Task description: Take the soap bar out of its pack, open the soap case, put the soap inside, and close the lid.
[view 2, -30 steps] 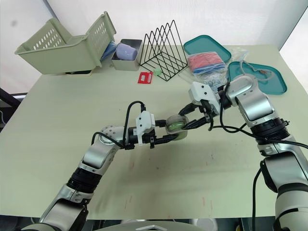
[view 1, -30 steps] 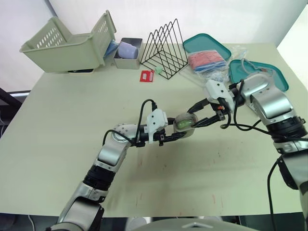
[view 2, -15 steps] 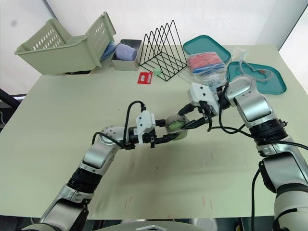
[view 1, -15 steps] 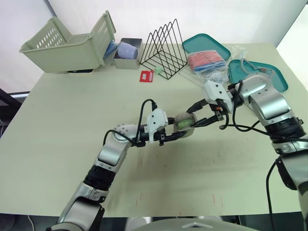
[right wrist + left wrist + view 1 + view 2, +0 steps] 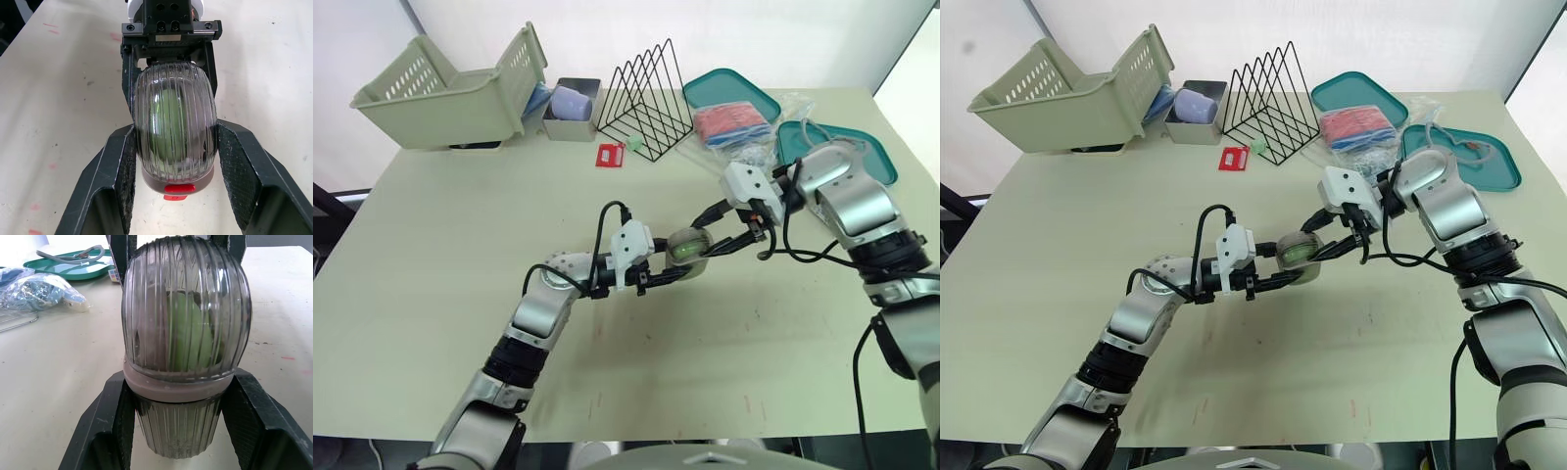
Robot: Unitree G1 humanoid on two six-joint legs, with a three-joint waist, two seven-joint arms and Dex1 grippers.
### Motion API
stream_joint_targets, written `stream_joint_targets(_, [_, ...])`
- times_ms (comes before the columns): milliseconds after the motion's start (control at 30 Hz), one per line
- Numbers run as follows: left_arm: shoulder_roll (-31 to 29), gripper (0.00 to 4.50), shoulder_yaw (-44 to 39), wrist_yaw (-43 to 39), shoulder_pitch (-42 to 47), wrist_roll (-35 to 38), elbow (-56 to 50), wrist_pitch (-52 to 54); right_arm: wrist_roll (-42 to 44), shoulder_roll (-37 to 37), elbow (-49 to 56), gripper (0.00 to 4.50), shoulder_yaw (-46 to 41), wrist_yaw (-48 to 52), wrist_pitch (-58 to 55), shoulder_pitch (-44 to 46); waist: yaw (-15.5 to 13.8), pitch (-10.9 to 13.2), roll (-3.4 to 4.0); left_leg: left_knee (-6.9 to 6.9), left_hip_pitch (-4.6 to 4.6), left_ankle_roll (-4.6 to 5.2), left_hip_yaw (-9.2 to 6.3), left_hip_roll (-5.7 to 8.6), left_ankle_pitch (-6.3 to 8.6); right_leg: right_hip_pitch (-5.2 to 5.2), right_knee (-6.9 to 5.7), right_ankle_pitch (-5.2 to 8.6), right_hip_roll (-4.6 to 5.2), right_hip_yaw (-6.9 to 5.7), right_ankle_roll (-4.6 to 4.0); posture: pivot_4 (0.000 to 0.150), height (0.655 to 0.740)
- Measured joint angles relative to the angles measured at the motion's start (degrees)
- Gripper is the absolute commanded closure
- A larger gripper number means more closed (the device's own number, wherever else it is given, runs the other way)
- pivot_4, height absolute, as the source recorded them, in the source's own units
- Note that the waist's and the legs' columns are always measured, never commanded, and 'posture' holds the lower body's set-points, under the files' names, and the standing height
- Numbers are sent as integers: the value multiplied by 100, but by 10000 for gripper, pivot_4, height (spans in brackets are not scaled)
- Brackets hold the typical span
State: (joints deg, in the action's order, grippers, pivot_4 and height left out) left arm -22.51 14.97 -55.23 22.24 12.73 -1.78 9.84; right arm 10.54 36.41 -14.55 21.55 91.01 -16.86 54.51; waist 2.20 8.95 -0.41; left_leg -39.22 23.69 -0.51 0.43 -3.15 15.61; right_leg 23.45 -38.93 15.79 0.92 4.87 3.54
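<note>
A ribbed, clear grey soap case (image 5: 688, 248) with the green soap bar (image 5: 188, 330) inside is held just above the middle of the table, its lid toward my right gripper. My left gripper (image 5: 681, 260) reaches it from the left and is shut on its lower half; in the left wrist view its fingers (image 5: 115, 411) press on both sides. My right gripper (image 5: 702, 239) comes from the right and is shut on the domed lid (image 5: 175, 122), its pads (image 5: 124, 161) against the sides. A red catch (image 5: 177, 189) shows at the lid's rim.
At the back stand a tipped green basket (image 5: 440, 93), a small grey bin (image 5: 573, 106), a black wire rack (image 5: 651, 98), a small red packet (image 5: 609, 156), a plastic bag (image 5: 736, 125) and two teal lids (image 5: 734, 90) (image 5: 881, 162).
Both grippers keep their hold on the case in the same place. The right arm has shifted very slightly.
</note>
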Motion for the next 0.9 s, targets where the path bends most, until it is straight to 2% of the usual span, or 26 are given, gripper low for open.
stream_joint_targets(900, [12,25036,-33,0,-2,1,4,21,-61,-24,105,26498,-32,-13,-86,-13,5,0,0,0,1,0,0,0,0,0,0,0,0,0,0,1500,7400])
